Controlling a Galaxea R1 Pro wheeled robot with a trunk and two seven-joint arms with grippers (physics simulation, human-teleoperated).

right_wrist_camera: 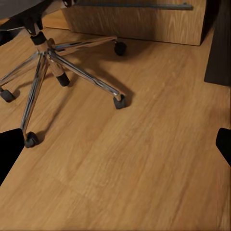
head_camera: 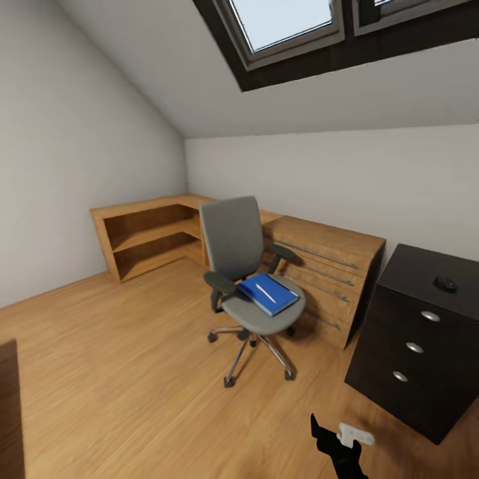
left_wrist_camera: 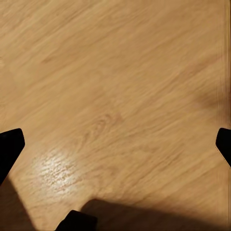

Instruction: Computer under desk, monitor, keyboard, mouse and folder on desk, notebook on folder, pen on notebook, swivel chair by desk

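Note:
The grey swivel chair (head_camera: 233,259) stands mid-room on the wood floor. On its seat lies the blue folder (head_camera: 267,293) with the thin white pen (head_camera: 265,292) on top of it. To the right is a corner of the black desk (head_camera: 412,266) with its three-knob drawer unit, and the dark mouse (head_camera: 446,284) rests on its top. My left gripper (left_wrist_camera: 115,147) is open over bare floor. My right gripper (right_wrist_camera: 115,147) is open and low, near the chair's chrome base (right_wrist_camera: 48,57). The computer, monitor, keyboard and notebook are out of view.
A light wood drawer chest (head_camera: 326,273) stands behind the chair, against the desk's side. A wood corner shelf unit (head_camera: 146,233) sits at the back left under the sloped ceiling. A dark furniture edge (head_camera: 8,406) shows at the lower left. Part of my right arm (head_camera: 336,446) is at the bottom.

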